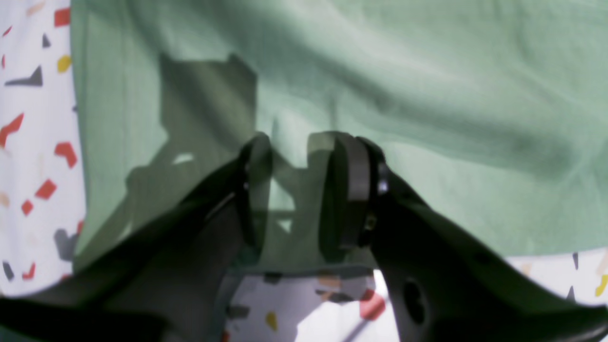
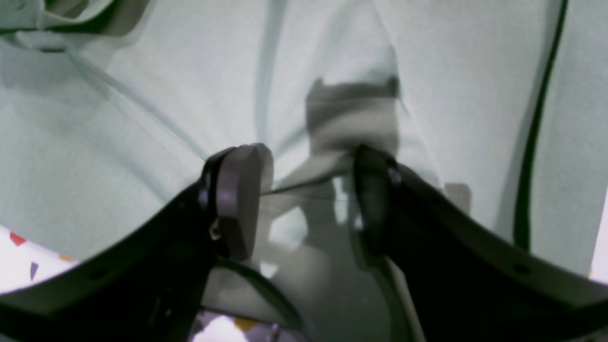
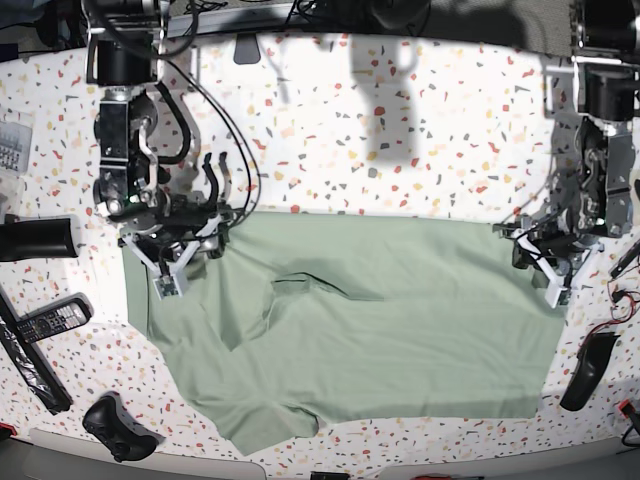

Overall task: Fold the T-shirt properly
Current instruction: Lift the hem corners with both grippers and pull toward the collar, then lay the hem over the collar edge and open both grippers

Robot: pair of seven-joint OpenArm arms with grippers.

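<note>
The pale green T-shirt (image 3: 380,340) lies spread out on the speckled table, with a raised crease near its middle. At the shirt's right edge in the base view my left gripper (image 3: 552,285) points down. In the left wrist view the left gripper (image 1: 301,190) is open, its fingers apart over the T-shirt (image 1: 427,95) just inside the cloth's edge. At the shirt's upper left corner my right gripper (image 3: 168,275) stands. In the right wrist view the right gripper (image 2: 306,199) is open wide above the T-shirt (image 2: 142,118), with a cloth fold line running between the fingers.
The white terrazzo table (image 3: 400,130) extends behind the shirt. Two remote controls (image 3: 45,325), a black cylinder (image 3: 35,238) and a black controller (image 3: 115,425) lie at the left. A black object (image 3: 590,370) lies at the right. Dark folds cross the cloth.
</note>
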